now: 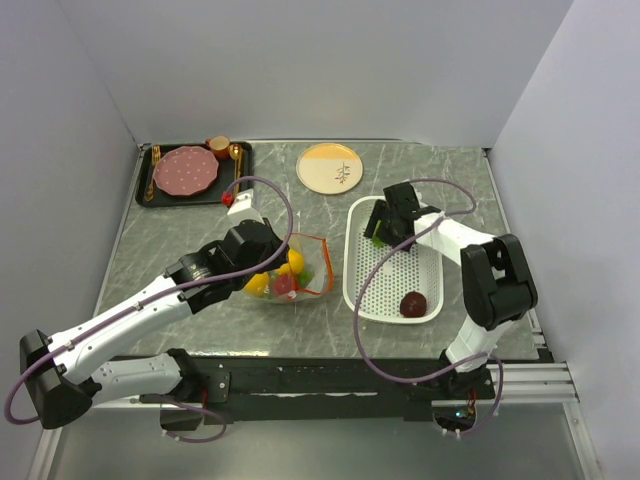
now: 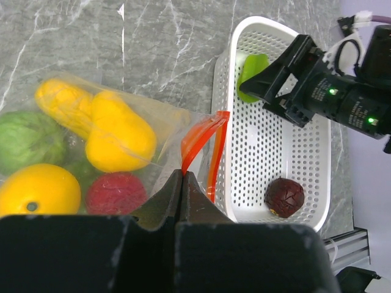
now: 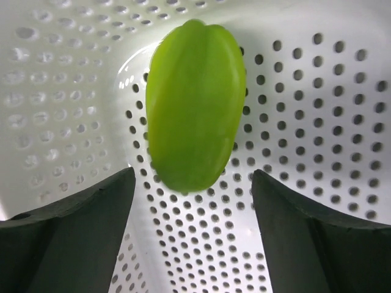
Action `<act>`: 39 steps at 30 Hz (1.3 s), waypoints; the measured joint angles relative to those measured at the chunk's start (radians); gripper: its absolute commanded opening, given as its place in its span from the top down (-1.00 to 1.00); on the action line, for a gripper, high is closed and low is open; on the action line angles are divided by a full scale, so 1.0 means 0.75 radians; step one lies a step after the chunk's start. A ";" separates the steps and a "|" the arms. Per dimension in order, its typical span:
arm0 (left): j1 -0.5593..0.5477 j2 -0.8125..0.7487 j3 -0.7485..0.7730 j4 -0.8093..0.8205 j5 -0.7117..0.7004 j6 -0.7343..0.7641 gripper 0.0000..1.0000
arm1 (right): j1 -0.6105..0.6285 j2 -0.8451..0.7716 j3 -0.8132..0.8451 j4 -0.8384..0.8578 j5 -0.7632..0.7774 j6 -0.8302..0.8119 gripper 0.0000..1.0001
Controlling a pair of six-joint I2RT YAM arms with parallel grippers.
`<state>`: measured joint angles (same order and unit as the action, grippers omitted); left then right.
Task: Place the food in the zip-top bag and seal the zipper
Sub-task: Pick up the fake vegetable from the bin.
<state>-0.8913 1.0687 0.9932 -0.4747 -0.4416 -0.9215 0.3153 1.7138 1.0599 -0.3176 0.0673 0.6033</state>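
The clear zip-top bag (image 1: pixel 292 270) lies left of the white basket, holding yellow pieces (image 2: pixel 116 131), a red ball (image 2: pixel 115 192) and a green leafy piece (image 2: pixel 27 140). My left gripper (image 1: pixel 272 255) is shut on the bag's orange-red zipper strip (image 2: pixel 197 139), pinching it at the fingertips (image 2: pixel 181 176) and holding the mouth up. A smooth light-green piece (image 3: pixel 195 104) lies at the basket's far end. My right gripper (image 3: pixel 192 195) is open just short of it, one finger on each side. A dark maroon ball (image 1: pixel 414 304) sits at the basket's near end.
The white perforated basket (image 1: pixel 432 262) stands right of the bag. A black tray (image 1: pixel 150 195) at the back left holds a pink scalloped plate (image 1: pixel 185 170) and a cup (image 1: pixel 218 147). A yellow and white plate (image 1: pixel 331 167) sits at the back centre. Walls close the table on three sides.
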 measured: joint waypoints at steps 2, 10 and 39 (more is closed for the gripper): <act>0.000 0.000 0.000 0.001 0.001 0.000 0.98 | 0.000 -0.031 -0.002 -0.004 0.021 -0.019 -0.77; 0.000 0.003 0.000 0.007 0.001 0.000 0.98 | -0.002 0.013 0.118 -0.041 0.100 -0.082 -0.77; 0.000 0.003 -0.002 0.006 0.001 0.001 0.99 | -0.012 0.083 0.138 -0.038 0.054 -0.163 0.53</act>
<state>-0.8913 1.0706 0.9920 -0.4702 -0.4408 -0.9211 0.3065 1.7760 1.1633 -0.3458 0.1081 0.4808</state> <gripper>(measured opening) 0.012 0.547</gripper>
